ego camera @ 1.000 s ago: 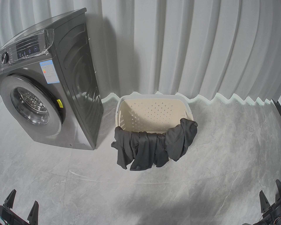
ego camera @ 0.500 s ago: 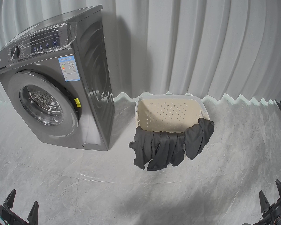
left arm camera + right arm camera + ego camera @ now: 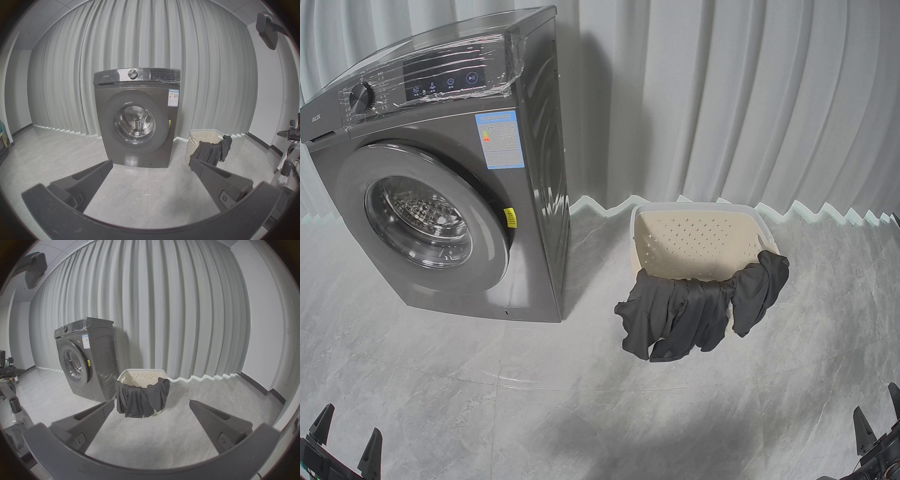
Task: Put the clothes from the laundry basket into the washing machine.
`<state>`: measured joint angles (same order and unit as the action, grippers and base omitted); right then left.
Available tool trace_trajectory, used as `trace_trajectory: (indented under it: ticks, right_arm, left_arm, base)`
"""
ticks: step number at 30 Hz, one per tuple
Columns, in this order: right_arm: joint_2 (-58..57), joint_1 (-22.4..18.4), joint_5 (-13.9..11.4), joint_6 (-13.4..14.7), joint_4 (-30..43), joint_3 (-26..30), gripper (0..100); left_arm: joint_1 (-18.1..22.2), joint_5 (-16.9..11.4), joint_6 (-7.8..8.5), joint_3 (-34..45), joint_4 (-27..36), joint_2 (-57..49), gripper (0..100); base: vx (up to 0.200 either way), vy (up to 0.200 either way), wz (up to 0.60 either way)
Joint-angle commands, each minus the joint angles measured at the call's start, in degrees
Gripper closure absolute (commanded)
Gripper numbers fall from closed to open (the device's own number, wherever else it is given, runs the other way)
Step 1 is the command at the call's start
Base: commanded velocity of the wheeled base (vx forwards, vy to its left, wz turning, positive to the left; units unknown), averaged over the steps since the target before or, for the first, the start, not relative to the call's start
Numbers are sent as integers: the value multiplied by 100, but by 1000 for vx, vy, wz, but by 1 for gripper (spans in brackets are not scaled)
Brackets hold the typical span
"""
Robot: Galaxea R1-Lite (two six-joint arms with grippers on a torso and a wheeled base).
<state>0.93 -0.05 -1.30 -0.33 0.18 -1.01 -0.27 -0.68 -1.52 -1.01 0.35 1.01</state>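
A grey front-loading washing machine [image 3: 456, 206] stands on the floor at the left, its round glass door [image 3: 422, 222] closed. To its right sits a cream laundry basket [image 3: 700, 240] with a dark garment [image 3: 694, 306] draped over its near rim and hanging to the floor. The washing machine [image 3: 136, 117], basket [image 3: 204, 136] and garment [image 3: 212, 151] also appear in the left wrist view, and the machine [image 3: 86, 358] and garment [image 3: 140, 397] in the right wrist view. My left gripper [image 3: 347, 434] is open low at the left, my right gripper [image 3: 878, 412] open low at the right, both far from the basket.
White pleated curtains [image 3: 706, 94] run along the back behind the machine and basket. Grey marble-look floor [image 3: 581, 406] lies open between me and the basket. Part of another stand [image 3: 290, 147] shows at the edge of the left wrist view.
The whole head picture has shifted right, so the camera has turned left; the machine's front now shows more fully. Grippers hold the same places.
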Motion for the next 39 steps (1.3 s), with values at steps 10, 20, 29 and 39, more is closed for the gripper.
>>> trace_trajectory:
  ticks: [10, 20, 29, 39]
  right_arm:
    - [-93, 5, -1, -2, -1, 101, 0]
    - [-93, 5, -1, -2, -1, 101, 0]
    - [-93, -4, -1, -2, -1, 101, 0]
    - [-93, 5, -1, -2, -1, 101, 0]
  left_arm:
    - [0, 7, -6, 84, 0, -101, 0]
    - [0, -2, -6, 84, 0, -101, 0]
    - [0, -2, -6, 84, 0, -101, 0]
    - [0, -2, -6, 84, 0, -101, 0]
  base:
    - [0, 0, 0]
    - [0, 40, 0]
    - [0, 200, 0]
    - [0, 200, 0]
